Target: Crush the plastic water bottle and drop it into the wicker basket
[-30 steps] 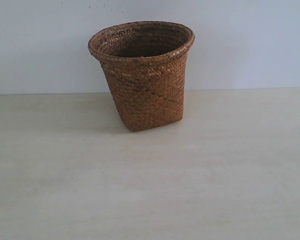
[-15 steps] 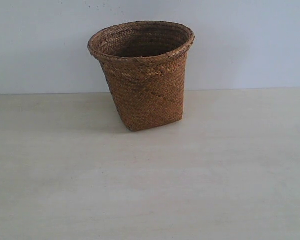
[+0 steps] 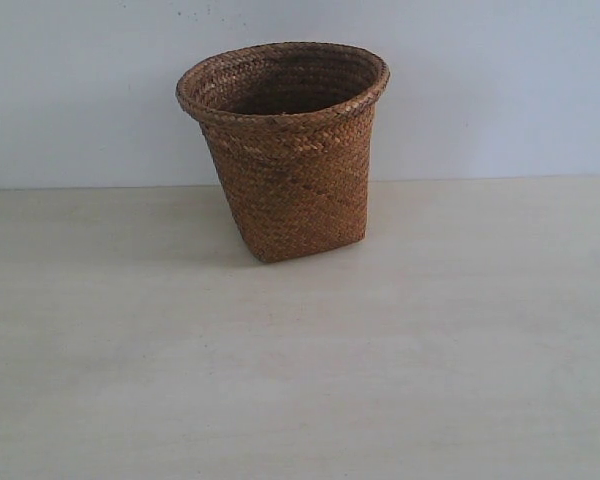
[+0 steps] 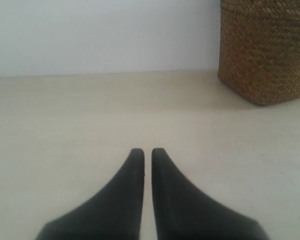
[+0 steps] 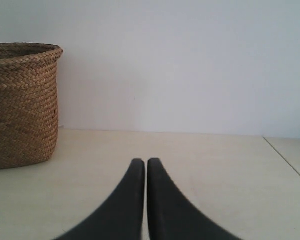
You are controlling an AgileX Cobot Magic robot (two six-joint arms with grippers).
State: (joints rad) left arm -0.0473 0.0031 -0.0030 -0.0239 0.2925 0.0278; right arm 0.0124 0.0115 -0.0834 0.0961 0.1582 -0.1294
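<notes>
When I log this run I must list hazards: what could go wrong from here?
1. The plastic water bottle shows in no view, and the wicker basket hides its own bottom, so success could be misjudged.
2. The left gripper and right gripper have jaws shut and empty; a reach without opening might knock the basket.

Wicker basket (image 3: pixel 285 150) upright on the worktop (image 3: pixel 300 380) toward its back, wall (image 3: pixel 500 90) behind, my left fingers (image 4: pixel 132 172) and right fingers (image 5: pixel 134 177) apart from it

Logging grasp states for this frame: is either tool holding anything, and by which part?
Nothing is held. The left tool and right tool are both shut on nothing, apart from the wicker basket; no bottle shows in any view.
</notes>
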